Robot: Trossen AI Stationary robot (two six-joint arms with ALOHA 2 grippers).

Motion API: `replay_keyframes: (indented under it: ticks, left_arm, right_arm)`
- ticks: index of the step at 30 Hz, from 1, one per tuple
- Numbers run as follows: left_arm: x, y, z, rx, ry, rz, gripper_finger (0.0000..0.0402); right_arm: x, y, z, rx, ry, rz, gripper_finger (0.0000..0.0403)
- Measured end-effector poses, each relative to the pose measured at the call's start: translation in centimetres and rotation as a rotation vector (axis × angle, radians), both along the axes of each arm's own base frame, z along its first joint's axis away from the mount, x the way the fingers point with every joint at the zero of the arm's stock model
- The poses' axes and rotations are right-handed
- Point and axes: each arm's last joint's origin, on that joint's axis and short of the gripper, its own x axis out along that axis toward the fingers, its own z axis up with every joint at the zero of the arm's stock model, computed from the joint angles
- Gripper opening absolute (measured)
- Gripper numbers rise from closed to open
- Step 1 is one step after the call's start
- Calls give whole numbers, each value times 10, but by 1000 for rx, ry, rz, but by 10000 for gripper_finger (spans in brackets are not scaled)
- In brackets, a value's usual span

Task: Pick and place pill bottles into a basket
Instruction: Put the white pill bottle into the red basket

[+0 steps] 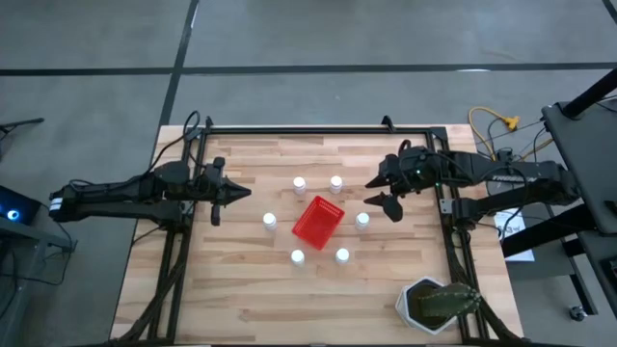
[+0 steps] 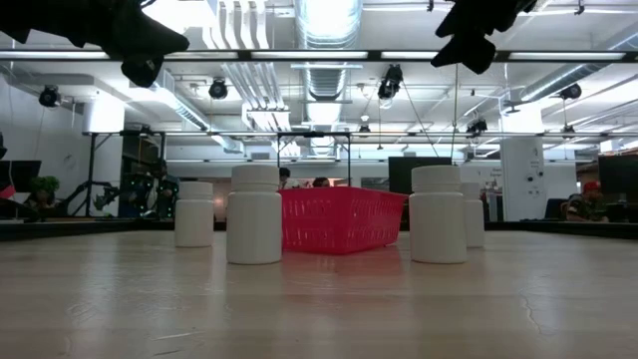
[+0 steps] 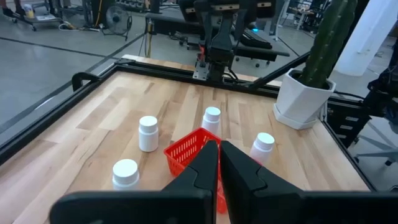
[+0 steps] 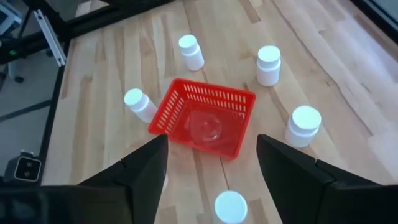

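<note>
The red basket [image 1: 317, 220] [image 4: 205, 118] sits with nothing in it at the middle of the wooden table. Several white pill bottles stand upright on their bases in a ring around it, among them one [image 1: 362, 221] on its right, one [image 1: 270, 221] on its left and one [image 1: 335, 183] on its far side. In the low view the basket [image 2: 339, 219] shows behind two of the bottles [image 2: 255, 214] [image 2: 439, 214]. My right gripper [image 1: 371, 192] [image 4: 211, 140] hovers open above the table just right of the basket. My left gripper [image 1: 247, 193] [image 3: 217, 149] is shut, left of the basket, above the table.
A cactus in a white pot [image 1: 436, 305] [image 3: 311, 81] stands at the table's near right corner. A black frame rail [image 1: 308, 130] runs along the table's edges. Bare wood lies in front of the ring of bottles, toward the near edge.
</note>
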Motion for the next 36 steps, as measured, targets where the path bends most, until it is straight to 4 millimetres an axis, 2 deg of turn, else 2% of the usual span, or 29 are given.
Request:
replay_keyframes:
  ticks: [6, 19, 36]
  left_arm:
    - [0, 0, 0, 0, 0, 1, 0]
    - [0, 0, 0, 1, -3, 1, 0]
    - [0, 0, 0, 1, -2, 2, 0]
  right_arm:
    - [6, -1, 4, -51, -4, 36, 233]
    - [20, -2, 6, -28, 21, 20, 231]
    - [39, -5, -15, -106, 129, 93, 229]
